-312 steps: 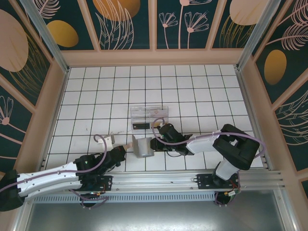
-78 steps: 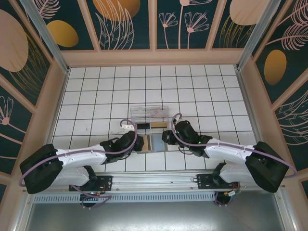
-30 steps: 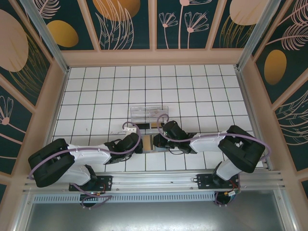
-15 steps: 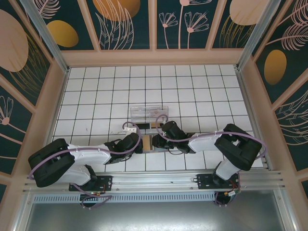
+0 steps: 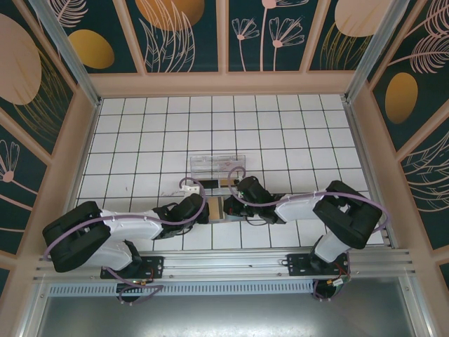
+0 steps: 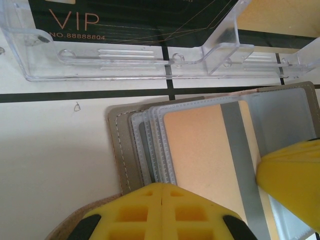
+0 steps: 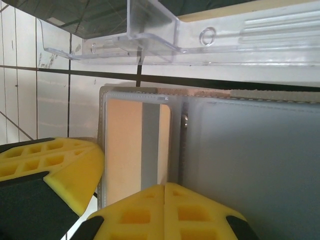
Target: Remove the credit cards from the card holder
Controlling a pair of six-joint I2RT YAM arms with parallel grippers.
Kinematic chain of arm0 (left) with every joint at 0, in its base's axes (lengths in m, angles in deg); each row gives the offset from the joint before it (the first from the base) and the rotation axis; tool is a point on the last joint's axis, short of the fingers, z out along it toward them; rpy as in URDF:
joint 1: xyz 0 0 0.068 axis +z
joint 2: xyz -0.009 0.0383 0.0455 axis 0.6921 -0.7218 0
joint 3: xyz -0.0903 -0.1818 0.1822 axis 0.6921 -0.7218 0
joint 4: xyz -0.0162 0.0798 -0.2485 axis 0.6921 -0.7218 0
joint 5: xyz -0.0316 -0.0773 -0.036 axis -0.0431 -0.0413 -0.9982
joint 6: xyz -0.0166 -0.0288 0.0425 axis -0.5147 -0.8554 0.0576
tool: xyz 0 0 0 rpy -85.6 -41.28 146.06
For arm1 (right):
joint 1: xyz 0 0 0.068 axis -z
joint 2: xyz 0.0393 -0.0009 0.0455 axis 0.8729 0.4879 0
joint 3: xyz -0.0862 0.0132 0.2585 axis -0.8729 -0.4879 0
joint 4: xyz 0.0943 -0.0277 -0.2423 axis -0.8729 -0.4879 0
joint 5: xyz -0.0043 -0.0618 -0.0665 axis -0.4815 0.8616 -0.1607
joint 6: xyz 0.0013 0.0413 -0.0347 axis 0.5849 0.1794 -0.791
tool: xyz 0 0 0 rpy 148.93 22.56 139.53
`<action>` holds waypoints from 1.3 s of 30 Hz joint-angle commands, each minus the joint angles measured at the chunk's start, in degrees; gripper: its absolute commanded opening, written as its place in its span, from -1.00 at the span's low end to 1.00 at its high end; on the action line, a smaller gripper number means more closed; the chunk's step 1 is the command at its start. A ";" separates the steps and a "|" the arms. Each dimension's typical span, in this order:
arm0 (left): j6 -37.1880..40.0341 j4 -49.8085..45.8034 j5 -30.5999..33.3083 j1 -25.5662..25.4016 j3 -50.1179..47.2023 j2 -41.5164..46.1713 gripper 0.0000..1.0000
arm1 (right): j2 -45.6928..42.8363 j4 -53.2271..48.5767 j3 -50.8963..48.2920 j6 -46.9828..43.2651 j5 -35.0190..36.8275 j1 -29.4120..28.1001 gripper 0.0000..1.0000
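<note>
lying open and flat on the white tiled counter (image 5: 140,140), the card holder (image 5: 216,208) sits between the two arms, just in front of a clear plastic tray (image 6: 125,60). the left fingers (image 6: 135,210) come in over its left panel at the near edge, and the right fingers (image 7: 195,215) come in over the fold from the other side. each pair is clenched, yellow pads meeting along a thin seam with no gap (whether a thin leaf is nipped between them cannot be told). the pads are soft-looking yellow blocks with a waffle grid of square hollows. the holder is bluish-grey with a stitched taupe border, and its left side fans out into several clear, grey-edged sleeves stacked in steps. the top sleeve holds a tan card (image 6: 200,145) with a grey stripe down one side; the right panel is plain smooth grey. the tray is glossy and moulded, with a divider wall. a black card (image 6: 130,20) printed "vip" and a number in gold lies in one compartment.
</note>
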 commanded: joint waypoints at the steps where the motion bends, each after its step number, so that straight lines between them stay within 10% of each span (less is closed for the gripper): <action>1: -0.16 -2.77 -1.71 0.08 -0.42 -1.70 -1.00 | -2.32 -0.16 -2.11 -0.04 0.31 1.12 -1.00; 27: 0.36 -3.35 -1.92 0.08 0.05 -1.76 -1.00 | -6.06 2.10 -7.49 -0.70 -1.88 5.77 -1.00; 39: 0.98 -3.57 -2.32 0.10 0.99 -2.65 -1.00 | -0.76 7.30 -5.36 -1.51 -6.78 5.82 -0.58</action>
